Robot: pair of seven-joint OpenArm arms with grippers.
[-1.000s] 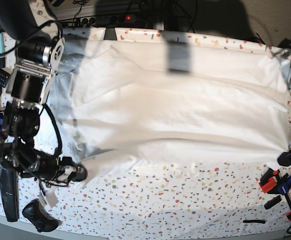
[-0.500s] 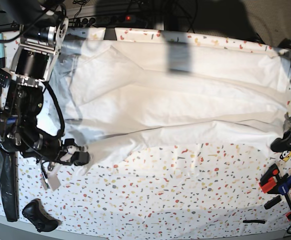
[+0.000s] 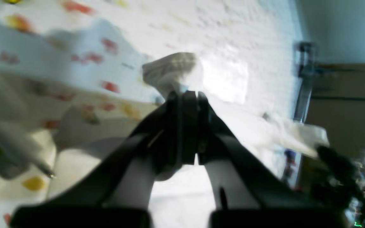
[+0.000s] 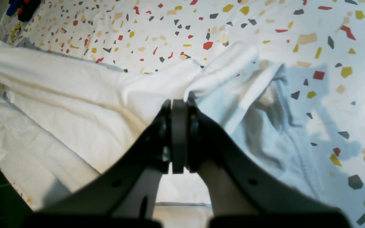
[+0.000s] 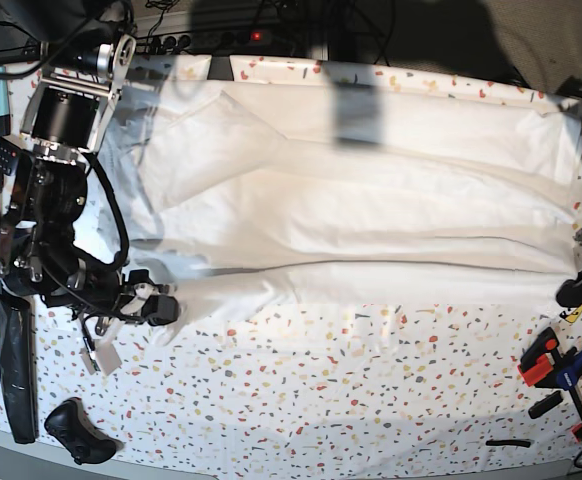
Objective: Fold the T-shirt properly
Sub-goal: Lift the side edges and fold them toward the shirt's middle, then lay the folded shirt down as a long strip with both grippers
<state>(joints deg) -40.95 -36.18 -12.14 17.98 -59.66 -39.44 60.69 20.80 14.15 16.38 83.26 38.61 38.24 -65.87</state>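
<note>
Base view shows the white tabletop with coloured speckles (image 5: 371, 400) and, spread across its far half, the large plain white short-sleeved T-shirt of soft, wrinkly cloth (image 5: 371, 200), lying lengthwise with its near edge pulled into a taut line between the two arms. The right gripper (image 5: 161, 308) pinches that edge at one end and the left gripper (image 5: 574, 291) pinches it at the far end; both sets of black jaws are closed on cloth.

The shirt looks light and limp: it will likely sag and crease wherever it is not stretched, so gripping at corners or hem ends, as here, and keeping tension seems the safer hold.

The right wrist view shows what the base view cannot: a bunched fold of cloth (image 4: 220, 69) squeezed right at the jaw tips, with shaded, lifted fabric beside it. The left wrist view, blurred, shows a small tuft (image 3: 173, 71) poking past its closed jaws.
</note>
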